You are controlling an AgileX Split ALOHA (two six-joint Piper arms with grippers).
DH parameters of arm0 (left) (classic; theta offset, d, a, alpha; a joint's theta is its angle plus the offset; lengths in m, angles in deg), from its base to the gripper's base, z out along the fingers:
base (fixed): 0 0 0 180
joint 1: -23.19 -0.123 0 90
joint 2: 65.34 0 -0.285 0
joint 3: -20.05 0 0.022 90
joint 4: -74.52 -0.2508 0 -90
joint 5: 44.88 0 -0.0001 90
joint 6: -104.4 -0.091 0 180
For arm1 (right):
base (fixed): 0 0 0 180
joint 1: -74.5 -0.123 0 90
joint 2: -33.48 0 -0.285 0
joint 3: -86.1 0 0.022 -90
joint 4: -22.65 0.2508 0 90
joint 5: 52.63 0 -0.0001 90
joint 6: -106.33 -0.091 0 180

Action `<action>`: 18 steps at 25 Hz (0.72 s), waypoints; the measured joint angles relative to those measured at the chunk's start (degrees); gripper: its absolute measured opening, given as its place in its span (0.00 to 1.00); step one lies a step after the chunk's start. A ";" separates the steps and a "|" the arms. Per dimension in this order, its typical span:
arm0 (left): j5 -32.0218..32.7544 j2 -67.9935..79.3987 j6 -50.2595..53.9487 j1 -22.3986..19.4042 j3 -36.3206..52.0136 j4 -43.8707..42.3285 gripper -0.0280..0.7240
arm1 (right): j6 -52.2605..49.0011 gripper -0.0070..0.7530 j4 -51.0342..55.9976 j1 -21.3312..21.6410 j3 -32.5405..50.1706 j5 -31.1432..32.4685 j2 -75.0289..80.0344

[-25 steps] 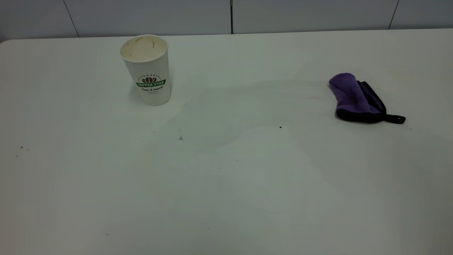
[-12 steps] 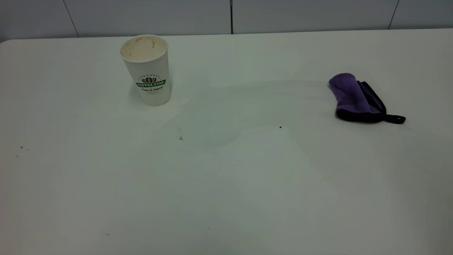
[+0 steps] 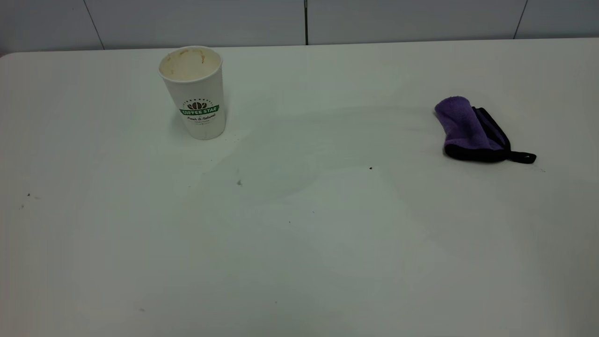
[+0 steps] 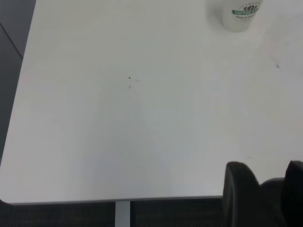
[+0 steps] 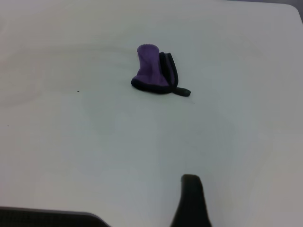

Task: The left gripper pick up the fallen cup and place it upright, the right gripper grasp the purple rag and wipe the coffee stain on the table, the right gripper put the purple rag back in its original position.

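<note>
**Two items on the table, both arms drawn back off the work area**

Item 1: the cup (image 3: 195,91), upper left of the exterior frame. Tapered white paper, green banner, brown-smeared cream interior. Stands upright on its base; righting judged complete.

Item 2: the purple rag (image 3: 472,131), right of frame, well apart from the cup. Soft napped cloth, folded into a lump, black edging with a short loop trailing right. Lies free, ungripped; return judged complete.

Item 3: the table (image 3: 299,262). Smooth matte white, a few tiny dark specks, faint smear arcs at centre. No coffee stain visible; wiping judged done.

Item 4: the left gripper (image 4: 265,189), lower right of its wrist frame, near the table's edge. Two blunt black fingers stand apart, holding nothing.

Item 5: the right gripper (image 5: 191,201), lower centre of its wrist frame. One dark finger shows; cannot tell whether spread or closed.

Remaining: nothing evident.
</note>
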 joint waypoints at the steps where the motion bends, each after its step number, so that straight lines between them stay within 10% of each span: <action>1: 0.00 0.00 0.00 0.00 0.00 0.00 0.36 | 0.02 0.84 0.00 0.00 0.00 0.00 0.00; 18: 0.00 0.00 0.00 0.00 0.00 0.00 0.36 | 0.14 0.54 0.00 0.00 0.00 0.00 0.00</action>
